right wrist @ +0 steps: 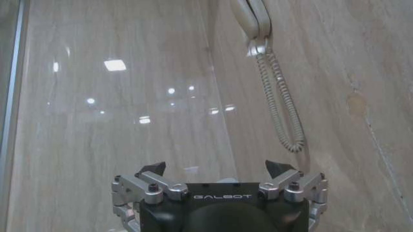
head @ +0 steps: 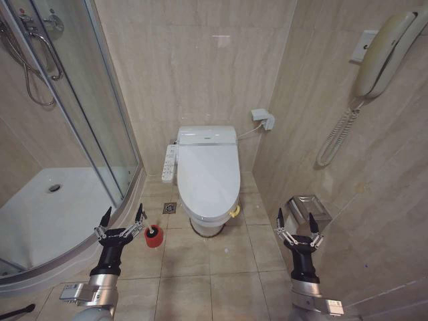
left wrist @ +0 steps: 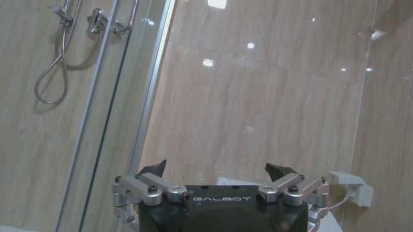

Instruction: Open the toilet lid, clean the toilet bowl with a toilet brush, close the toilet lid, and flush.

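Observation:
The toilet lid (head: 208,174) lies shut on the toilet, glossy white, with a small yellow tag (head: 235,211) at its front edge. The toilet bowl is hidden under it. On the floor left of the toilet stands a small red cup holder (head: 153,239) with the dark end of the toilet brush (head: 152,231) in it. My left gripper (head: 123,217) hovers open just left of the holder, fingers pointing up and away. My right gripper (head: 297,221) is open to the right of the toilet, near the wall. Each wrist view shows its own gripper, left (left wrist: 216,170) and right (right wrist: 216,169), open and holding nothing.
A curved glass shower enclosure (head: 100,120) and its white tray (head: 47,214) fill the left side. A floor drain (head: 170,208) sits by the toilet base. A wall phone (head: 381,53) and a metal paper holder (head: 309,208) hang on the right wall.

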{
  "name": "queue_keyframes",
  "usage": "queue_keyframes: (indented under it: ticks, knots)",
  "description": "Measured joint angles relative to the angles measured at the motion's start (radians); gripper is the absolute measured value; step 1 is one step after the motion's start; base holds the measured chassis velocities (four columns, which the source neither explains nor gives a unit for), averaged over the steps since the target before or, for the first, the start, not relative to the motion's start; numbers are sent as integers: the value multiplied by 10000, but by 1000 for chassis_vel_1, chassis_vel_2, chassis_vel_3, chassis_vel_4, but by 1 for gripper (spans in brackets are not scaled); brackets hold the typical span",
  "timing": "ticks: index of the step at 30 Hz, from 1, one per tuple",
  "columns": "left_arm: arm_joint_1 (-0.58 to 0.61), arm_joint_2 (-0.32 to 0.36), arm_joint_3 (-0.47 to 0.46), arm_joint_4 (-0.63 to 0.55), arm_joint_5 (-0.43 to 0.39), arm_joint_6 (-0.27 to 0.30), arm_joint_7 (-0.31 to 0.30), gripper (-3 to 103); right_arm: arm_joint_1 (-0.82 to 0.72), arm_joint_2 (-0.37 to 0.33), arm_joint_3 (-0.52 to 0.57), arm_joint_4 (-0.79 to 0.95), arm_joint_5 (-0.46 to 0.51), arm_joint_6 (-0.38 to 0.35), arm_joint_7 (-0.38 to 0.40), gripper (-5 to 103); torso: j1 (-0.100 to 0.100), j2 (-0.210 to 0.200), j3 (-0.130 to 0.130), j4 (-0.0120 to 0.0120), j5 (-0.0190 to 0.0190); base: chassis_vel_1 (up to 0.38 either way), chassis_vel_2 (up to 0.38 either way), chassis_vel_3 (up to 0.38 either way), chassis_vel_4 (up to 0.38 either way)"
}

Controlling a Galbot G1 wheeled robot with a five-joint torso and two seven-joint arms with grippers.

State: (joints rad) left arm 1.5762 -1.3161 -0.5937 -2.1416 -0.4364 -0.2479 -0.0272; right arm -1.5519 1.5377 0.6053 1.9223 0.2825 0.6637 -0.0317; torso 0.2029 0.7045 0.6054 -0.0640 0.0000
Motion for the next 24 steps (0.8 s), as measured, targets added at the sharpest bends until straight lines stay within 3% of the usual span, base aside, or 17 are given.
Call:
queue_keyframes:
  ticks: [24]
  knots:
    - [1,0,-1,-7,1,3,0,100,1,0,-2,-1,0,1,-1,100,0,0,0,1,0,0,0,0,0]
